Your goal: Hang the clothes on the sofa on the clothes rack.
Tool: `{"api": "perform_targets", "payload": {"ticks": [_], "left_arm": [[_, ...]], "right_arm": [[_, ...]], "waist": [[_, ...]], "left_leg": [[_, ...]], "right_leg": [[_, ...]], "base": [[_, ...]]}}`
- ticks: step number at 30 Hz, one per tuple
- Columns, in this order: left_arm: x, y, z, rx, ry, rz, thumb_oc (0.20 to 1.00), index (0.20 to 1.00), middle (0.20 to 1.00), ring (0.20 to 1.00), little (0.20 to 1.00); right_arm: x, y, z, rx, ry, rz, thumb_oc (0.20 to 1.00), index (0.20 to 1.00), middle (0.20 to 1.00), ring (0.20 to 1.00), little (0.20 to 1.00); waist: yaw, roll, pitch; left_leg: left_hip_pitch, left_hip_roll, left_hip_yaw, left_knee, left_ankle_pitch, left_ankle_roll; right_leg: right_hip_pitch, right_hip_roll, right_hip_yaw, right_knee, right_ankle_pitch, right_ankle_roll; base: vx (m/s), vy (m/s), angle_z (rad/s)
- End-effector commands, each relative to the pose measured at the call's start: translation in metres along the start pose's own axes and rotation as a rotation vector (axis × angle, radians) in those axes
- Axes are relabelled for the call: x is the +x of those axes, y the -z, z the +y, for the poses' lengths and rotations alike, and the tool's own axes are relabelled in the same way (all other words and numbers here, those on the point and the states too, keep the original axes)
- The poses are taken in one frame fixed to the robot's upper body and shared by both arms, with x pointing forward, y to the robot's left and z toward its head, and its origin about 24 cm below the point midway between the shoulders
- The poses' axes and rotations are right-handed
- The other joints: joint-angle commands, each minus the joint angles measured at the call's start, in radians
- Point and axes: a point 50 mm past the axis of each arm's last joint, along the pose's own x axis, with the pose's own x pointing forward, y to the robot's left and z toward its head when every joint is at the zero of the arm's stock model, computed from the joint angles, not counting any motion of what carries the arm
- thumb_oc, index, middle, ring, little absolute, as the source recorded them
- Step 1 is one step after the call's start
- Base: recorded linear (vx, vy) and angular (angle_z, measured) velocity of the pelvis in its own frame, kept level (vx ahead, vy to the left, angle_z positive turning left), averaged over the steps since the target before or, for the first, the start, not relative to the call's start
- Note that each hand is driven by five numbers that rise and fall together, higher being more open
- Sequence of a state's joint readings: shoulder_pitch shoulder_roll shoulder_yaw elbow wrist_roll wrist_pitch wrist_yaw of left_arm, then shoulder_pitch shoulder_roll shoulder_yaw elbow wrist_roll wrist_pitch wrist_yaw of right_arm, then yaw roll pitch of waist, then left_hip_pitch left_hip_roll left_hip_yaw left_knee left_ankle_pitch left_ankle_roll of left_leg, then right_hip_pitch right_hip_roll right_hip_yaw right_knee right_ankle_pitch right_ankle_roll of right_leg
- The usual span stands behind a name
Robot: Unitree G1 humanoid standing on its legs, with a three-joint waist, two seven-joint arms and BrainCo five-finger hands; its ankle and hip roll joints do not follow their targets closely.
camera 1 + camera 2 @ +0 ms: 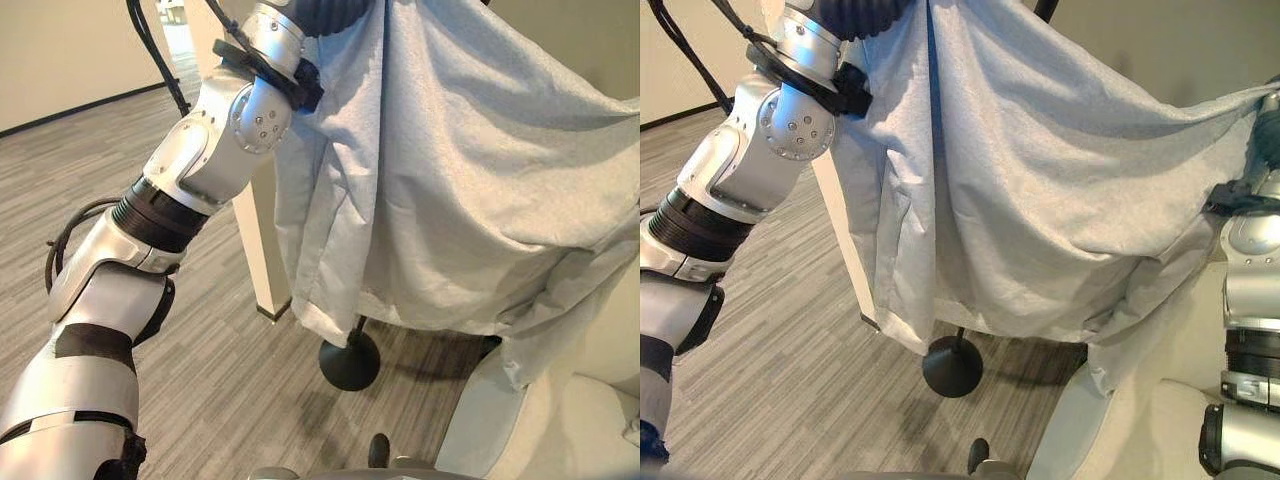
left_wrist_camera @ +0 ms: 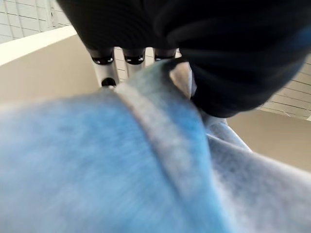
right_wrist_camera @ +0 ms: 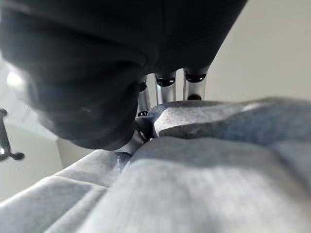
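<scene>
A large light-grey garment [image 1: 1040, 190] hangs spread between the raised arms, above the wood-look floor [image 1: 220, 370] and the clothes rack's round black base [image 1: 952, 366]. In the wrist views, the left robot hand [image 2: 228, 53] pinches a seamed edge of the cloth between thumb and fingers, and the right robot hand [image 3: 102, 73] likewise clamps a fold. The right eye view also shows the pale sofa [image 1: 1140, 430].
</scene>
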State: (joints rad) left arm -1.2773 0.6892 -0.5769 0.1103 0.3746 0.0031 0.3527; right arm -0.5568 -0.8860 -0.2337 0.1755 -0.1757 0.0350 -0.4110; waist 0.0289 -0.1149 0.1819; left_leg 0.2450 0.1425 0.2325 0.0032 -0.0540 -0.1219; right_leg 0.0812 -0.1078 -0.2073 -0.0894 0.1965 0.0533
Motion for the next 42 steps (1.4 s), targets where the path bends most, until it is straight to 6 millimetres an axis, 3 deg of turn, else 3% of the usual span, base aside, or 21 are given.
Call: {"api": "perform_targets", "payload": {"ticks": [1,12,20,24,33,42], "left_arm": [[0.040,-0.015,0.024,0.066,-0.130,-0.056,0.200,0.200,0.200,0.200,0.200],[0.070,-0.003,-0.006,0.166,0.016,0.023,0.200,0.200,0.200,0.200,0.200],[0.088,0.006,-0.010,0.296,0.090,0.068,0.200,0.200,0.200,0.200,0.200],[0.096,0.016,-0.004,0.414,0.131,0.106,0.200,0.200,0.200,0.200,0.200],[0.102,0.033,0.020,0.475,0.088,0.196,0.200,0.200,0.200,0.200,0.200],[0.088,0.068,0.033,0.602,0.164,0.335,0.200,0.200,0.200,0.200,0.200]], "right_arm": [[0.045,-0.048,-0.035,-0.043,0.141,-0.185,0.200,0.200,0.200,0.200,0.200],[0.093,-0.075,-0.026,-0.158,0.089,-0.185,0.200,0.200,0.200,0.200,0.200],[0.115,-0.088,-0.017,-0.167,0.069,-0.140,0.200,0.200,0.200,0.200,0.200],[0.127,-0.090,-0.020,-0.171,0.082,-0.072,0.200,0.200,0.200,0.200,0.200],[0.136,-0.079,-0.029,-0.206,0.092,0.024,0.200,0.200,0.200,0.200,0.200],[0.137,-0.077,-0.018,-0.233,0.032,0.064,0.200,0.200,0.200,0.200,0.200]], "waist": [[0.036,0.048,0.026],[0.027,0.052,0.046],[0.021,0.061,0.064],[0.014,0.065,0.080],[0.016,0.063,0.077],[0.008,0.061,0.077]], "left_leg": [[-0.005,-0.028,-0.021,-0.090,0.051,0.047],[-0.003,-0.029,-0.021,-0.090,0.051,0.046],[-0.002,-0.031,-0.022,-0.090,0.050,0.047],[0.002,-0.031,-0.019,-0.090,0.050,0.048],[0.003,-0.033,-0.019,-0.090,0.045,0.048],[-0.001,-0.032,-0.015,-0.090,0.039,0.044]], "right_leg": [[0.129,-0.032,-0.064,0.002,-0.081,0.024],[0.131,-0.032,-0.068,0.002,-0.080,0.024],[0.133,-0.033,-0.073,0.002,-0.084,0.023],[0.132,-0.031,-0.071,0.002,-0.087,0.023],[0.129,-0.032,-0.070,0.002,-0.093,0.021],[0.115,-0.033,-0.064,0.002,-0.100,0.020]], "base": [[0.00,-0.016,0.04],[0.00,0.000,0.00],[0.00,0.000,0.00],[0.00,0.000,0.00],[0.00,0.000,0.00],[0.01,0.008,0.00]]}}
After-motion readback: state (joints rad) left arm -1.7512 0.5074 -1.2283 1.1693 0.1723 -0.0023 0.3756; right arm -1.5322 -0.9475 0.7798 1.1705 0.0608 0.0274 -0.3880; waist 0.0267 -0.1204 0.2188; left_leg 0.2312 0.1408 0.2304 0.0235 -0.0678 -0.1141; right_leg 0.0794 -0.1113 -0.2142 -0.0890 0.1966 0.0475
